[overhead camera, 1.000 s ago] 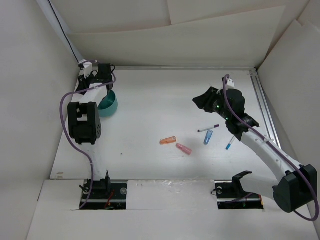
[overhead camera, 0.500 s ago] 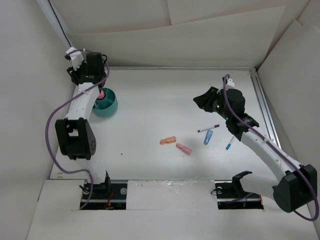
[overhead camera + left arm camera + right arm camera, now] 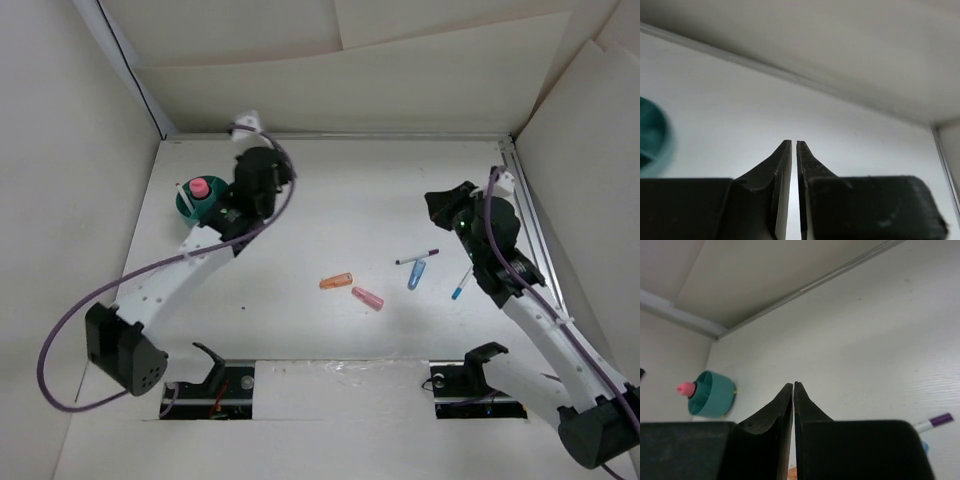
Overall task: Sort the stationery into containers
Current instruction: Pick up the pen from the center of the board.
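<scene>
The teal cup (image 3: 190, 208) stands at the back left with a pink piece (image 3: 199, 187) upright in it. It also shows in the right wrist view (image 3: 715, 401) and at the edge of the left wrist view (image 3: 652, 137). My left gripper (image 3: 268, 170) is shut and empty, just right of the cup. My right gripper (image 3: 434, 203) is shut and empty, above the loose stationery. On the table lie an orange piece (image 3: 336, 282), a pink piece (image 3: 368, 298), a light-blue piece (image 3: 416, 273), a purple-tipped pen (image 3: 417, 257) and a blue pen (image 3: 461, 284).
White walls close in the table at the back and both sides. A metal rail (image 3: 530, 225) runs along the right edge. The purple-tipped pen (image 3: 935, 421) shows at the lower right of the right wrist view.
My left arm has swung from the back left corner to the right of the cup, uncovering the cup with the pink piece. My right gripper has shifted a little to the right.
</scene>
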